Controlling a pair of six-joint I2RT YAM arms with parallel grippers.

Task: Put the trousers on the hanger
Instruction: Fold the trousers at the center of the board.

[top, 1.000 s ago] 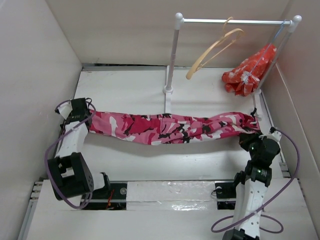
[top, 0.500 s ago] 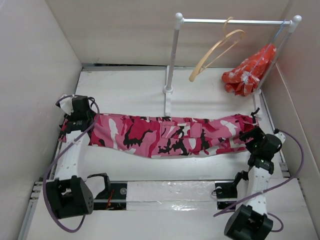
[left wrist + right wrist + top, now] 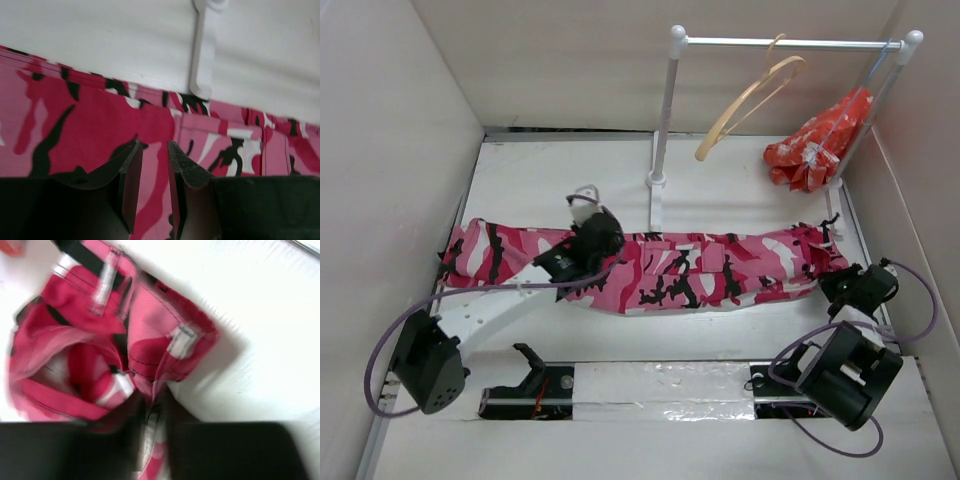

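Finding a grip on the trousers before the lift to the hanger

The trousers (image 3: 660, 265) lie stretched across the surface (image 3: 550, 170), well apart from the hanger (image 3: 750, 95). The left hand (image 3: 154, 150) hovers over the mid-leg, narrowly parted and empty; it should pinch a full fold. The right hand (image 3: 155, 407) sits low at the waistband, too blurred to tell its grip.

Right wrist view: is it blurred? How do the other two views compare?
Right wrist view: motion blur smears the trousers and the right gripper. Left wrist view: slightly soft, print readable. Top external view: sharp, with glare on the shiny strip.
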